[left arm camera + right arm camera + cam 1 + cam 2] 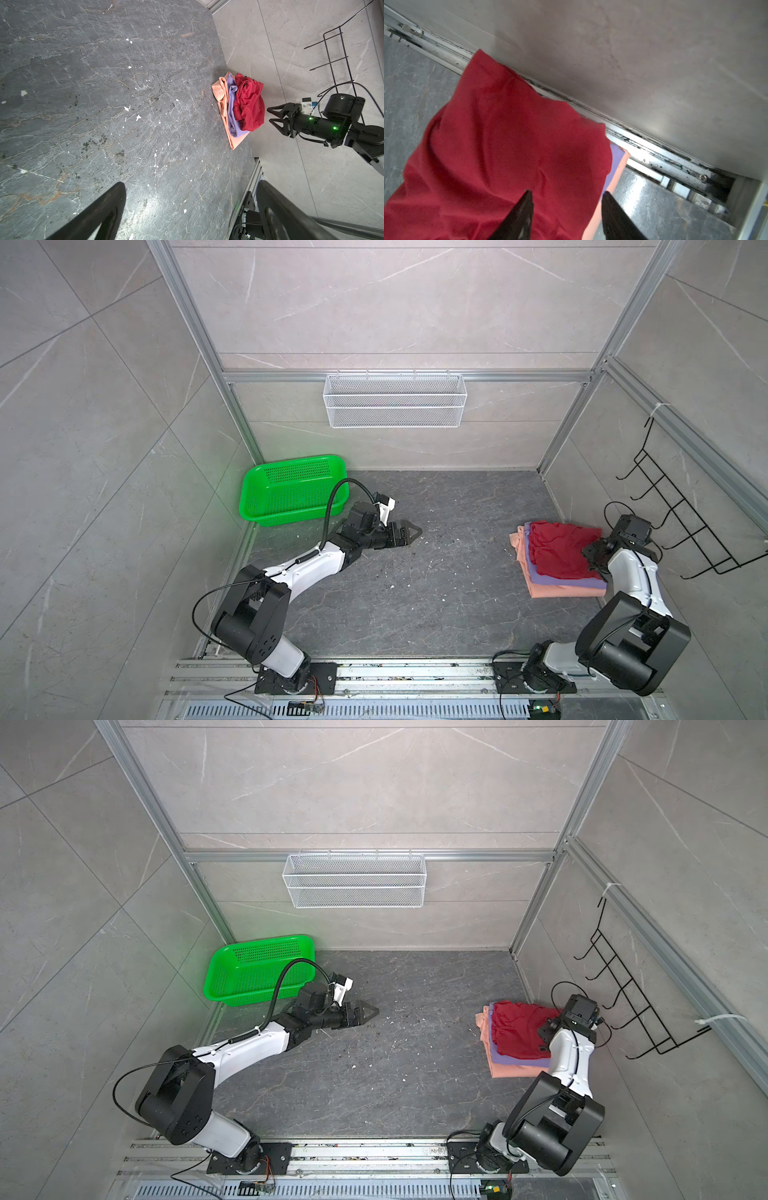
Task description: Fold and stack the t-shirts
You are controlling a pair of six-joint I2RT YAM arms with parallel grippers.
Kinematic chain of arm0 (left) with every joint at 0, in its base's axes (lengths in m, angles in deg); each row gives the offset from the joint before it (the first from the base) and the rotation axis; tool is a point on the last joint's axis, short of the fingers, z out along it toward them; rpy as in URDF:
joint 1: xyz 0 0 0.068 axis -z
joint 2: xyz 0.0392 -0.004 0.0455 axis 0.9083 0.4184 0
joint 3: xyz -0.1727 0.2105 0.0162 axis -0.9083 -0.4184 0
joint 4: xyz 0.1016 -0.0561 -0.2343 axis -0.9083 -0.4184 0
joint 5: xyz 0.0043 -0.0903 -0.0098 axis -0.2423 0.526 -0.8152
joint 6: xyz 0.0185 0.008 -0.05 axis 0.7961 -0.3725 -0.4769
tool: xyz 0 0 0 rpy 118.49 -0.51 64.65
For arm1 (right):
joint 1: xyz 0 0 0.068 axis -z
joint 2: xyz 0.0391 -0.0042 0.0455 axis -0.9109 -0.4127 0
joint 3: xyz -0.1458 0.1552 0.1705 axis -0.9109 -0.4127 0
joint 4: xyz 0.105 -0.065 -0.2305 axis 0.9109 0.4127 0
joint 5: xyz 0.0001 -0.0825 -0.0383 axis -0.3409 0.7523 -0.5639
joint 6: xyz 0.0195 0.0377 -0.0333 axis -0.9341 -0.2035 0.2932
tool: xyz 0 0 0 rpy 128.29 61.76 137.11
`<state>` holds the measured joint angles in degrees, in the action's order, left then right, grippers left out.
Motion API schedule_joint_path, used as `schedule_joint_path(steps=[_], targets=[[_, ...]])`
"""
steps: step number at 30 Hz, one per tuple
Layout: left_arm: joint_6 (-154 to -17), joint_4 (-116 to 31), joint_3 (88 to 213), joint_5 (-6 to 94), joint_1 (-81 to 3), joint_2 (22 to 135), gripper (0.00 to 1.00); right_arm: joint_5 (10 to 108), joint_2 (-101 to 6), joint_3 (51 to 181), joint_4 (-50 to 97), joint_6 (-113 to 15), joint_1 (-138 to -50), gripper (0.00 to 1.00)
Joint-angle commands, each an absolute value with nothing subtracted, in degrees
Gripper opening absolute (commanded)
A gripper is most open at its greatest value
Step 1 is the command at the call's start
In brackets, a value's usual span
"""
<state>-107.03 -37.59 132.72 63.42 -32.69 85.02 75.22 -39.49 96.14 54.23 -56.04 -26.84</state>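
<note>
Three t-shirts lie stacked at the table's right edge in both top views: salmon-pink (557, 594) at the bottom, lavender (561, 583) in the middle, and a rumpled dark red one (557, 551) on top. My right gripper (590, 552) hovers over the red shirt's (508, 135) wall-side edge. It (565, 194) is open, with red cloth showing below the gap and nothing held. The left wrist view shows the pile (249, 104) from the side, with that gripper (270, 115) a little apart from it. My left gripper (417, 531) is wide open (191, 185) over bare table, left of centre.
A green perforated basket (291, 489) stands at the back left, just behind the left arm. A white mesh basket (395, 400) hangs on the back wall and a black wire rack (673, 522) on the right wall. A metal rail (654, 151) runs beside the pile.
</note>
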Motion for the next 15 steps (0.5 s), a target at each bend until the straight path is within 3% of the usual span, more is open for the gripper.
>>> schedule_joint_path(steps=[1, 10, 15], targets=[[-106.3, -37.0, 133.5, 63.7, -32.9, 83.4, 1.0, 73.0, -42.7, 95.7, 51.3, -56.1, -25.6, 0.54], [-106.5, -36.9, 134.1, 64.0, -32.9, 84.4, 1.0, 66.4, -42.6, 96.1, 48.4, -56.1, -24.7, 0.56], [-107.2, -35.7, 134.7, 64.3, -32.9, 85.9, 1.0, 65.3, -35.9, 96.5, 48.1, -56.2, -24.7, 0.65]])
